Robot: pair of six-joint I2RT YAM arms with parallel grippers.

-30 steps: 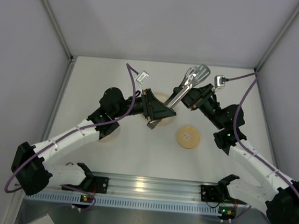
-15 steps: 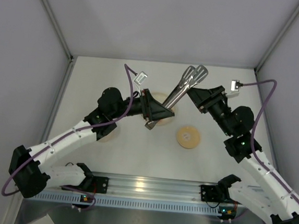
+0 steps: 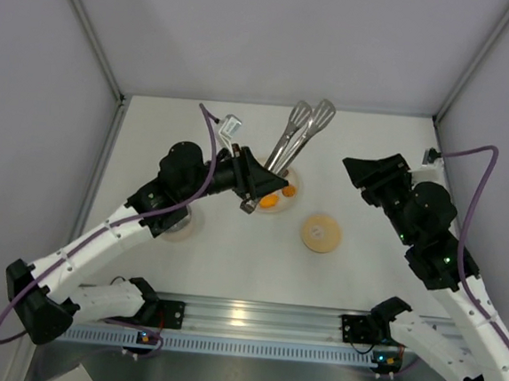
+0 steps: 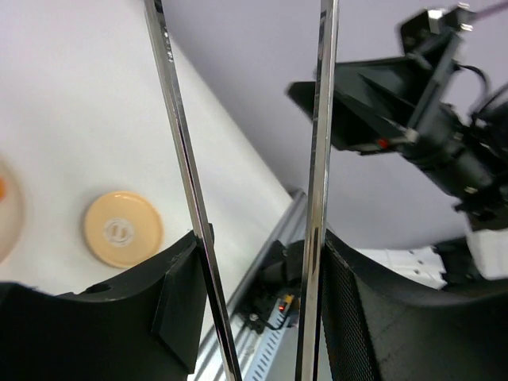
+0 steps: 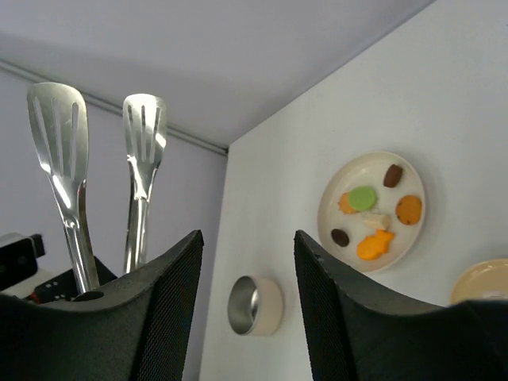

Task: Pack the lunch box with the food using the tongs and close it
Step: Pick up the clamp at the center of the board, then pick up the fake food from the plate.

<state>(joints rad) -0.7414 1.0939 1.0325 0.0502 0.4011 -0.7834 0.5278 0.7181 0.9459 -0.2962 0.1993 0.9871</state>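
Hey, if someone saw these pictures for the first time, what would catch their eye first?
The shiny tongs, clamped in the left gripper, jut up at mid-scene. Under them sits a cream plate of colourful food, a tan lid to its right; the right gripper is open and empty.

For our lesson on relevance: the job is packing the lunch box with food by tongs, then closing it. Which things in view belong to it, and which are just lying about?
Belonging to the job: tongs, food, lunch box, tan lid.
Just lying about: cream plate under the food, aluminium rail at the near edge.
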